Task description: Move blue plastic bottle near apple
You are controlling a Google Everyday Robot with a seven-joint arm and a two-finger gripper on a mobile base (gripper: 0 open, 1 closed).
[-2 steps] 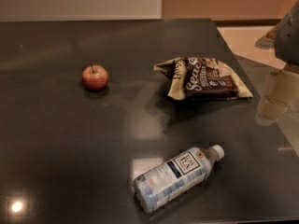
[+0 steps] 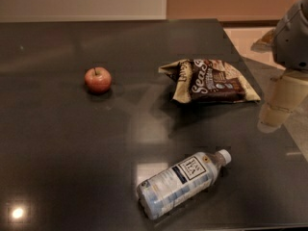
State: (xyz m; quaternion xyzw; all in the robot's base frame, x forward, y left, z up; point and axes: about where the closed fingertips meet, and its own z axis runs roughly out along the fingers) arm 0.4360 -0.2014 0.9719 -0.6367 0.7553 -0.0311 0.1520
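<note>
The blue plastic bottle (image 2: 180, 184) lies on its side on the dark table (image 2: 57, 153) near the front edge, its white cap pointing right and toward the back. The small red apple (image 2: 98, 79) stands at the left middle of the table, far from the bottle. My gripper (image 2: 280, 102) hangs at the right edge of the view, over the table's right edge. It is to the right of the snack bag and well above and to the right of the bottle. It holds nothing.
A brown-and-tan snack bag (image 2: 211, 81) lies at the back right of the table, between the gripper and the apple. The table's right edge (image 2: 269, 109) runs diagonally just under the gripper, with pale floor beyond it.
</note>
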